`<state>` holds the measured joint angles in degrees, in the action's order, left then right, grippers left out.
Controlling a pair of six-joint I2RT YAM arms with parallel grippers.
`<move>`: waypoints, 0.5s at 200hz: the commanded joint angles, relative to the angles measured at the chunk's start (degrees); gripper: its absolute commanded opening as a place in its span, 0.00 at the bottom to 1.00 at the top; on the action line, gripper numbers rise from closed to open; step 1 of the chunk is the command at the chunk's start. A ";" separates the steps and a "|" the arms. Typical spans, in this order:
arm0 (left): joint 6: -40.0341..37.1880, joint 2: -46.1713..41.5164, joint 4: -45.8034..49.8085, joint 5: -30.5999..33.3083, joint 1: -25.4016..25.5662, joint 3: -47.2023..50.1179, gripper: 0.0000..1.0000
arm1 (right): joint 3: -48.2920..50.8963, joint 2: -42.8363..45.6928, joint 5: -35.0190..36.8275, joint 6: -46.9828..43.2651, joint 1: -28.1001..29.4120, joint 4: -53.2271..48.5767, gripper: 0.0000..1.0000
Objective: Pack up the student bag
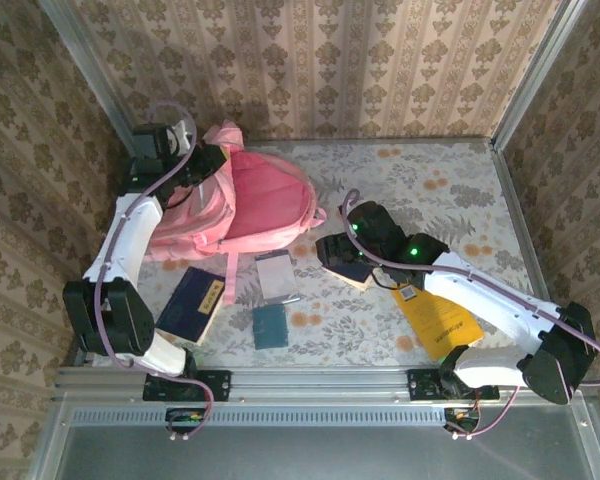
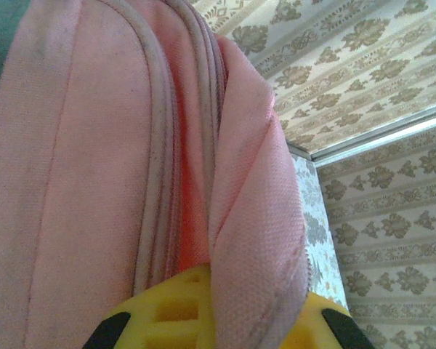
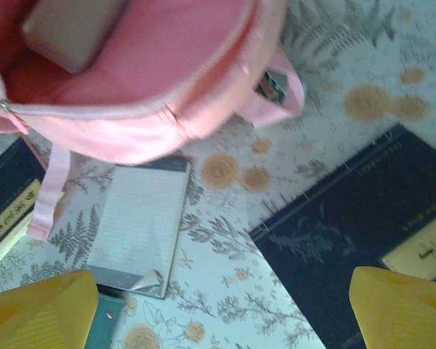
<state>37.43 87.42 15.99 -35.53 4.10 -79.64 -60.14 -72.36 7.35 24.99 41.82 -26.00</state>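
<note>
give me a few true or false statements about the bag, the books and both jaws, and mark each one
1. The left jaws are shut on the backpack's fabric. True.
2. The right jaws grip the yellow book. False: they stand open above a dark blue book, and the yellow book lies on the table.
3. The backpack is zipped shut. False: its main compartment gapes open, with the lining showing.
4. A lined notepad lies flat on the table near the backpack. True.

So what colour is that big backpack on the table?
The backpack is pink; it shows best in the top external view.
</note>
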 commanded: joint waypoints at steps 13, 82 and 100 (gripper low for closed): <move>0.77 -0.28 -3.88 -1.59 -0.33 -2.92 0.00 | 0.88 -0.38 -3.49 2.78 -1.94 -4.44 0.88; 6.48 -4.56 -8.37 1.71 -7.39 0.53 0.00 | -6.12 -13.04 -3.46 -0.04 -5.77 -1.44 0.89; 7.78 -6.64 -9.24 3.04 -9.48 3.37 0.00 | -9.10 -17.39 -5.12 -0.07 -7.88 1.48 0.89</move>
<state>42.33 85.93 12.14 -35.53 -2.07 -78.81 -64.12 -84.88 4.45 25.65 36.56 -28.01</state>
